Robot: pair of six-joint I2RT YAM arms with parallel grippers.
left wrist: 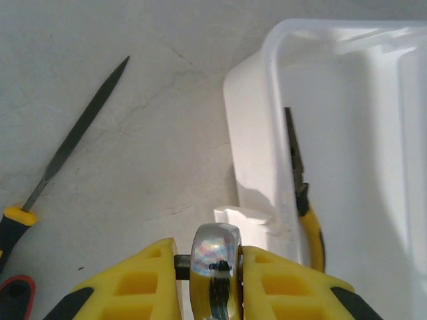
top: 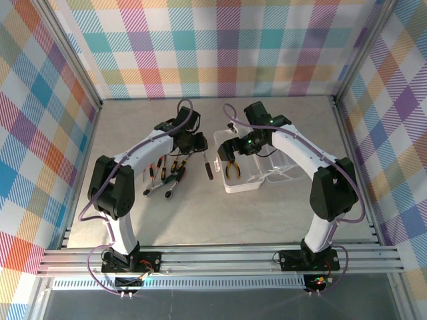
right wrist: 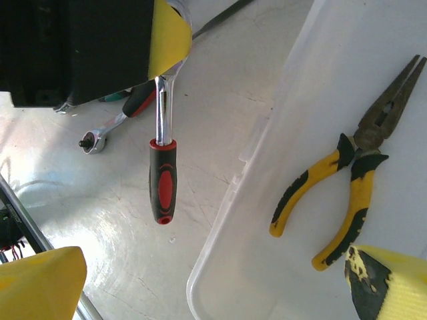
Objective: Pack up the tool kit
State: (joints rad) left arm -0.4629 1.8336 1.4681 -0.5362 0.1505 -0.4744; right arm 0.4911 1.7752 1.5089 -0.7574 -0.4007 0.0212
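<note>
**Ratchet Held Beside Open Tool Case, Pliers Already Inside**

From overhead, the left gripper (top: 195, 142) hangs over the middle of the table (top: 200, 220), its jaws clamped on a ratchet (top: 208, 163) whose dark handle points toward the near edge. The clear case (top: 267, 180) lies just right of it, open, with yellow-handled pliers (top: 232, 171) inside at its left end. The right gripper (top: 239, 148) hovers above that end of the case. A cluster of loose tools (top: 167, 175) lies on the table under the left arm.

At the left wrist, the left gripper (left wrist: 213, 267) pinches the chrome head of the ratchet (left wrist: 215, 257) between its yellow fingers (left wrist: 143, 283). The case (left wrist: 267, 133) rises just ahead and to the right, the pliers (left wrist: 303, 193) visible through its wall. A slim file (left wrist: 80, 133) lies on the table to the left, well apart from the case.

At the right wrist, the right gripper (right wrist: 210, 267) stands wide open, holding nothing. The ratchet (right wrist: 163, 173) dangles from the left gripper (right wrist: 167, 37), its red-and-black handle down, beside the rim of the case (right wrist: 267, 153). The pliers (right wrist: 347, 193) rest on the case floor, and a second ratchet (right wrist: 100, 137) lies on the table behind.
</note>
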